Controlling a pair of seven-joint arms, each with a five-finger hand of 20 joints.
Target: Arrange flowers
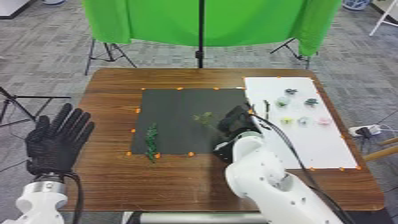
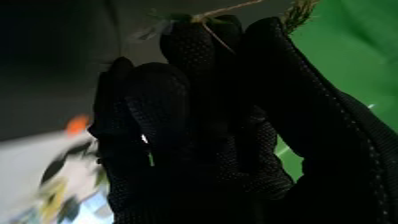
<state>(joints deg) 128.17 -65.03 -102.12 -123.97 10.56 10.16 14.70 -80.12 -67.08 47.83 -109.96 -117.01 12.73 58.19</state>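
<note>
Over the right part of the dark mat (image 1: 178, 137), my right hand (image 1: 234, 122) has its thumb and fingers pinched on a pale green sprig (image 1: 206, 118), whose leafy part is on the hand's left. In the right wrist view, a thin brown stem (image 2: 229, 9) crosses at the fingertips of my right hand (image 2: 209, 95). A darker green stem (image 1: 151, 142) lies lengthwise on the mat's left part. Small flower heads, including a yellow one (image 1: 286, 120) and a pink one (image 1: 324, 121), rest on the white sheet (image 1: 315, 150). My left hand (image 1: 55, 145) is open beside the table's left edge.
Another dark stem (image 1: 266, 107) lies at the white sheet's left side. Orange tape pieces (image 1: 190, 154) edge the mat and sheet. Beyond the brown table (image 1: 169, 187) stands a green backdrop (image 1: 151, 22) on a black stand (image 1: 200, 52).
</note>
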